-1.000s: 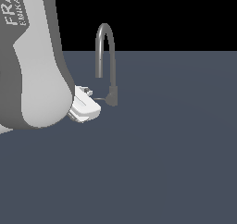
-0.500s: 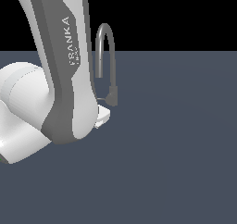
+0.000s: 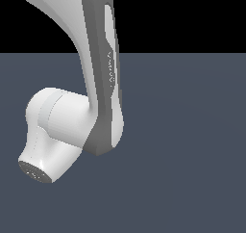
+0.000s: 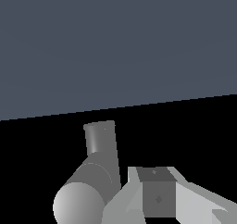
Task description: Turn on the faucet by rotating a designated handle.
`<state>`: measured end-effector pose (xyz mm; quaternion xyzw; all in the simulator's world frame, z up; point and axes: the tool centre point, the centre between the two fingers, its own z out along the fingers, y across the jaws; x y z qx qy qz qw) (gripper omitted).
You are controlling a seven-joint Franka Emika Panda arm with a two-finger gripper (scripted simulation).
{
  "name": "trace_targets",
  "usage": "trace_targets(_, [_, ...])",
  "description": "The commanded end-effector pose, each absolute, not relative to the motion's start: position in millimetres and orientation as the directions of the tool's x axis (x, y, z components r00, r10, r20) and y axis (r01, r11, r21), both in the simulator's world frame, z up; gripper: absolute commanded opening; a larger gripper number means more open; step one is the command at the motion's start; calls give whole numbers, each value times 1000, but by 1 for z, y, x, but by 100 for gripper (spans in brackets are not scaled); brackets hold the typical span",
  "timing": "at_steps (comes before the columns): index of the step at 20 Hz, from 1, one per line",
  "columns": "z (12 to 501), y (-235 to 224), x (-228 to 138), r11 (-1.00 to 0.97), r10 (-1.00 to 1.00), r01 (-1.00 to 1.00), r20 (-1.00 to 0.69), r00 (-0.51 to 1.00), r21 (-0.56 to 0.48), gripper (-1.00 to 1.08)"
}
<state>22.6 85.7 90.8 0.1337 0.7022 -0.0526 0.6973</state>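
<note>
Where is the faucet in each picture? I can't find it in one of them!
Exterior view: the faucet does not show; the big white robot arm may be blocking it.
Wrist view: the faucet is very close, seen only as thick grey cylinders against the black.
Shared landmark: the dark blue-grey surface shows in both views.

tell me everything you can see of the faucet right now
In the exterior view the robot arm hides the faucet completely. Only the wrist view shows it, close up: smooth grey metallic faucet parts, a thick cylinder with a rounded end and a thinner, flat-cut stub rising from it at an angle. Which part is the handle cannot be told, and the spout is out of frame. The gripper sits right beside the thick cylinder; contact cannot be confirmed.
</note>
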Motion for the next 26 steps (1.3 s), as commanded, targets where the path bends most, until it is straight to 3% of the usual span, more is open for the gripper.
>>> trace_targets(1, [85, 83, 27, 970, 80, 230, -997, 5, 79, -100])
trace_targets(19, [70, 75, 38, 988, -2, 157, -1000, 0, -2, -100])
trace_targets(26, [99, 85, 40, 988, -2, 157, -1000, 0, -2, -100])
